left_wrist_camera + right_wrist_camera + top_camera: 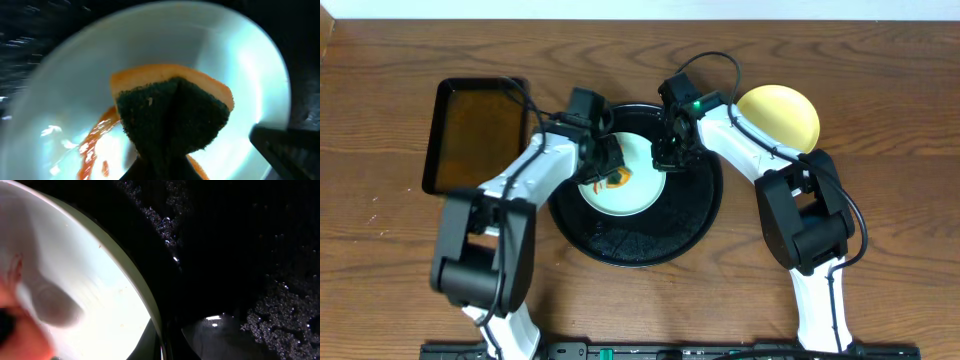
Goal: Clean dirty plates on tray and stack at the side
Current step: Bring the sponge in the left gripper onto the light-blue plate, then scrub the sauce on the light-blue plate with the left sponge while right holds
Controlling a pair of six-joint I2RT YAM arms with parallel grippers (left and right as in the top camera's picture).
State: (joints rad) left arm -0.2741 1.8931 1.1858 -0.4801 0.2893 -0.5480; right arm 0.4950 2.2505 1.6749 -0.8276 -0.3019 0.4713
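A pale mint-blue plate [632,190] lies in the round black tray [650,238] at the table's middle. My left gripper [605,165] is shut on an orange sponge [172,115] with a dark green scouring face, pressed onto the plate [240,65]. An orange-brown sauce streak [92,145] runs beside the sponge. My right gripper [670,155] is shut on the plate's right rim [145,300], one finger on either side of it. A pale yellow plate [780,115] rests on the table right of the tray, with no sauce on it that I can see.
A smaller rectangular black tray [475,135] holding brownish liquid stands at the back left. The round tray's floor [250,255] is wet with droplets. Both arms reach in over the round tray from the front.
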